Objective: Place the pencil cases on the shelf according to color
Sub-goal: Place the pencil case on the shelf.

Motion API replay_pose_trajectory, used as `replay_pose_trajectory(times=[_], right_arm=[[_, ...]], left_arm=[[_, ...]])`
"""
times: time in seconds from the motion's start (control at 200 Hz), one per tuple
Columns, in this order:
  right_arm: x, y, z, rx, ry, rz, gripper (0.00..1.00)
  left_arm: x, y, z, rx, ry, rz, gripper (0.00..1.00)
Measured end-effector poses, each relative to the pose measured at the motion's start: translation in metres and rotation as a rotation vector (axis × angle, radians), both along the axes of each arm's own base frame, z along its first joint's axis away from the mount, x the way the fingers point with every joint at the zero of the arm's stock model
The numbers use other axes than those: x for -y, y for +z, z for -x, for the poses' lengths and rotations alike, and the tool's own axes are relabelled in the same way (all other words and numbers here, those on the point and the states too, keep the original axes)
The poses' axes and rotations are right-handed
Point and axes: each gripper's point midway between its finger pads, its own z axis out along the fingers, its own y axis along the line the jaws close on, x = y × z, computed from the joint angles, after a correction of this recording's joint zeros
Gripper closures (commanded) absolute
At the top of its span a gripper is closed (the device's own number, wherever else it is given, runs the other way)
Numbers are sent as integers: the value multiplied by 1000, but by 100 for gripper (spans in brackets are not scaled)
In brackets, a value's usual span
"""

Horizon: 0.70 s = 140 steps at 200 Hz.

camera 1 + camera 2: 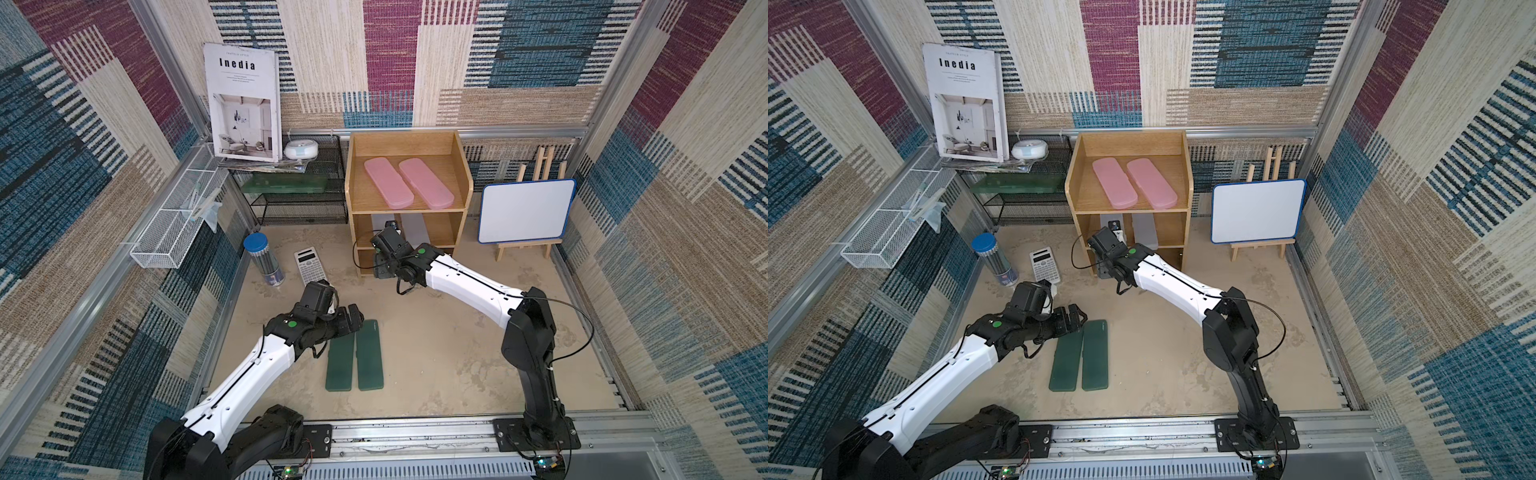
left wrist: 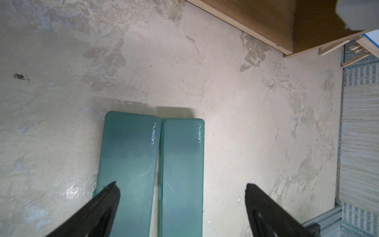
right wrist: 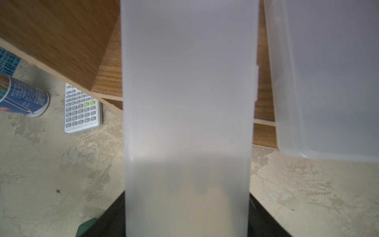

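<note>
With the right end effector [image 3: 186,217] closed on the near end of a frosted pencil case [image 3: 188,92], both fingers pressing its long sides, reaching into the shelf [image 1: 466,178] at the middle of the worktop's back edge. Holding that case lengthwise over the middle tier's board, beside a second frosted case [image 3: 328,82] already lying on the same tier, the two apart by a strip of bare wood. Not showing clearly whether the held case is resting on the board or hanging just above it.

Keeping two pink cases [image 1: 388,183] [image 1: 426,183] side by side on the top tier, slightly angled, close together.

Hovering with the left end effector [image 2: 181,185] spread wide over the far ends of two dark green cases [image 1: 340,365] [image 1: 370,357], holding nothing. Lying flat and parallel, long sides touching, a little left of centre and toward the worktop's front edge. Reaching with one fingertip [image 2: 111,190] over the left green case and with the other past the right case's outer side, over bare worktop [image 2: 266,123]; touching neither case.

Sitting toward the left edge, clear of both arms: a grey calculator [image 1: 309,266] and a blue-capped tube of pencils [image 1: 262,257].
</note>
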Motion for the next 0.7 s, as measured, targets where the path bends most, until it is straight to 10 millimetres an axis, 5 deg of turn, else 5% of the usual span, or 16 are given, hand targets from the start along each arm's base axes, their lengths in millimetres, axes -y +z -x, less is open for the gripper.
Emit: replay_pose_trajectory(times=[0.23,0.541,0.701], right_arm=[[1,5,-19,15,-26,-21,19],[-6,8,-21,-11,-14,-24,8],[-2,32,-15,8,-3,-57,8]], left_arm=[[0,-4,-1,-4,-9,-9,1],[0,-8,-1,-14,-16,-18,1],[0,-6,-1,-8,-19,-18,1]])
